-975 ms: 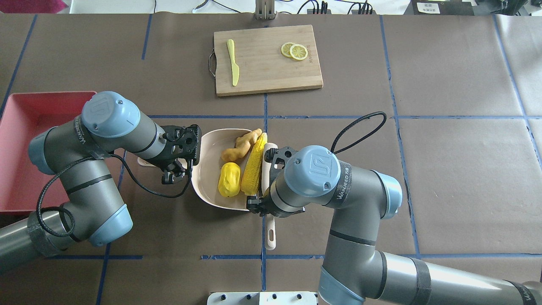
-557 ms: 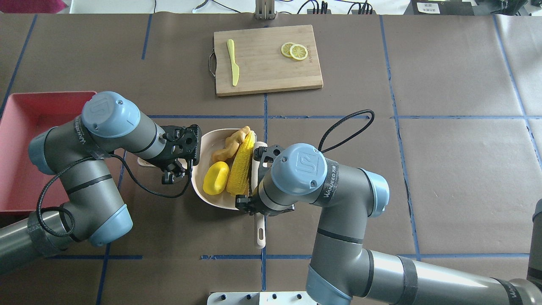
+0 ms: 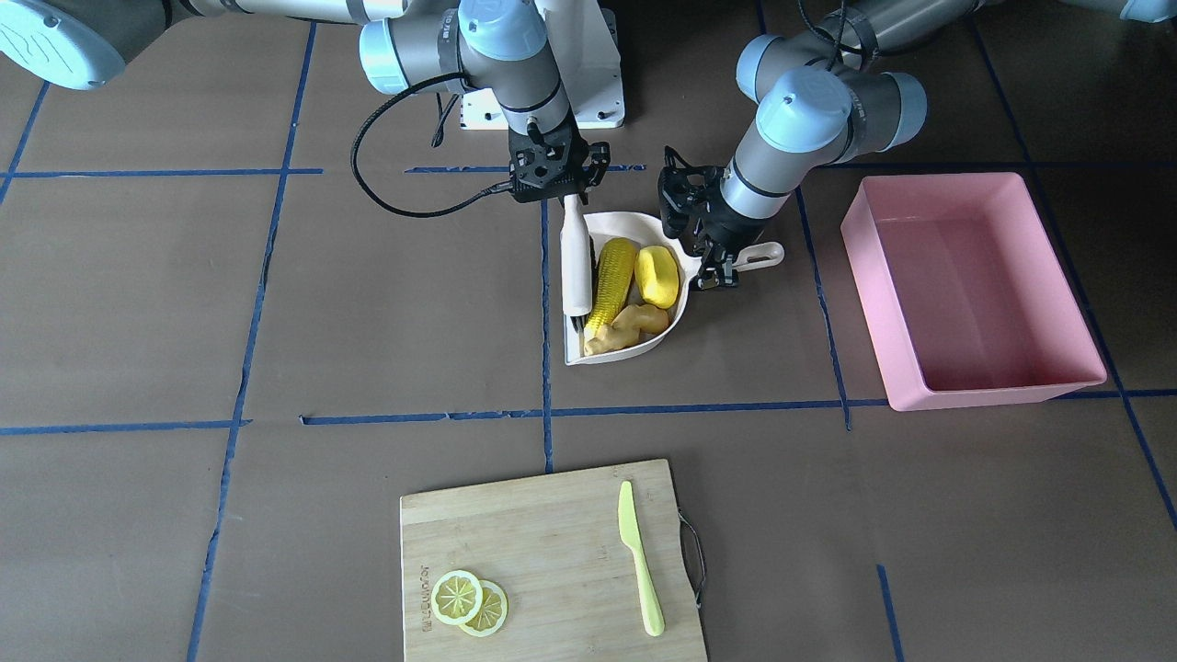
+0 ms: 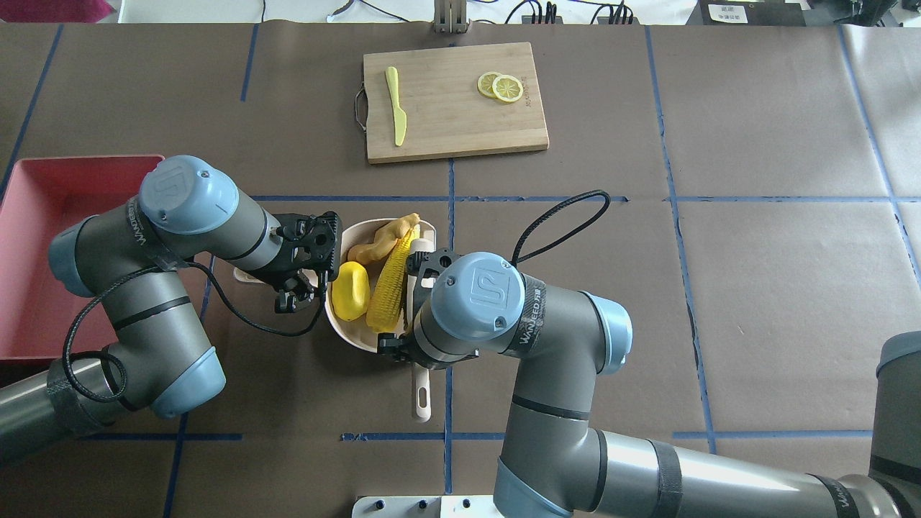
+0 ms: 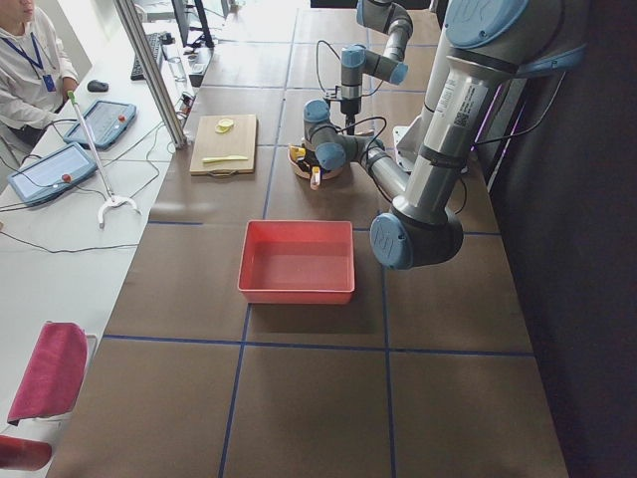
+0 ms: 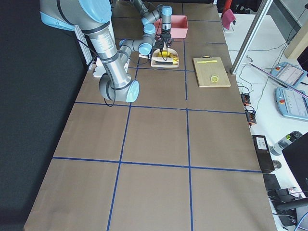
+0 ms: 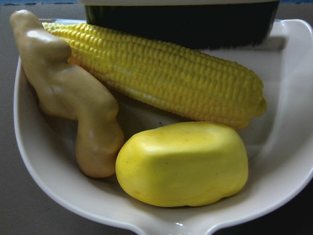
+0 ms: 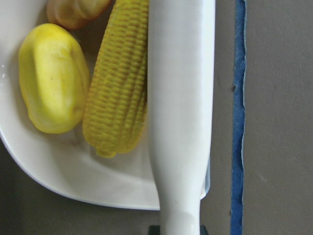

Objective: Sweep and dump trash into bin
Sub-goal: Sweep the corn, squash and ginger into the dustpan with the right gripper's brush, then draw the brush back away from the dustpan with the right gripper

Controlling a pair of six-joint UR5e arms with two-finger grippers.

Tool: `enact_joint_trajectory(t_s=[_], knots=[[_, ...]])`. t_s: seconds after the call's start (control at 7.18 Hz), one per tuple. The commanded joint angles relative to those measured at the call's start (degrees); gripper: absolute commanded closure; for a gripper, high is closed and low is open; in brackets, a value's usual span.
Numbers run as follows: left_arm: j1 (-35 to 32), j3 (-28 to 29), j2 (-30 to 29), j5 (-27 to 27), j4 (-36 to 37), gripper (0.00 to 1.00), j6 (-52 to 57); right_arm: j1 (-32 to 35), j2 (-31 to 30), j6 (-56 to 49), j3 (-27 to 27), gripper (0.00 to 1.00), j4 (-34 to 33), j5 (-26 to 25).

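Between the right gripper's [image 3: 563, 191] closed fingers sits the smooth cream handle of the brush [image 8: 181, 122], gripped partway along so the dark bristles [image 7: 181, 24] reach ahead of the fingertips and pen the trash in; just beyond the bristles lies the long corn cob [image 8: 120, 83], kernel-ridged and pressed against the brush; past it rests the lemon-like fruit [image 8: 51, 78], glossy and blunt-ended, and beside that the knobbly tan ginger root [image 7: 68, 98]; all three lie inside the dustpan [image 7: 288, 147], a shallow cream plastic scoop whose raised curved wall keeps them from rolling out; on its far side the left gripper [image 3: 713, 267] is closed on the pan's handle, apparently to steady it against the push and ready it for lifting; well beyond those fingers stands the bin [image 3: 998, 393], a pink smooth-walled tub with none of the trash in it yet; sweeping looks done, dumping next.
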Motion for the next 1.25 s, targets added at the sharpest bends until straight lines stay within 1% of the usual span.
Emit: enact_joint_trajectory(t_s=[0.0,0.28,0.7,0.97,1.11], knots=[[0.00,0.00,-0.09,0.00,0.00,1.00,0.00,-0.51,0.10,-0.30,-0.11,1.00,1.22,-0.87],[0.00,0.09,-0.09,0.00,0.00,1.00,0.00,-0.60,-0.17,-0.30,0.06,1.00,1.22,-0.70],[-0.09,0.09,0.00,0.00,0.00,1.00,0.00,-0.60,-1.57,-0.13,1.73,1.00,1.22,-0.52],[0.00,0.09,0.00,0.09,0.00,1.00,0.00,-1.30,-4.11,-0.13,4.44,1.00,1.14,-0.87],[0.00,0.09,0.00,0.35,0.00,1.00,0.00,-1.57,-4.65,-0.13,4.63,1.00,1.05,-0.87]])
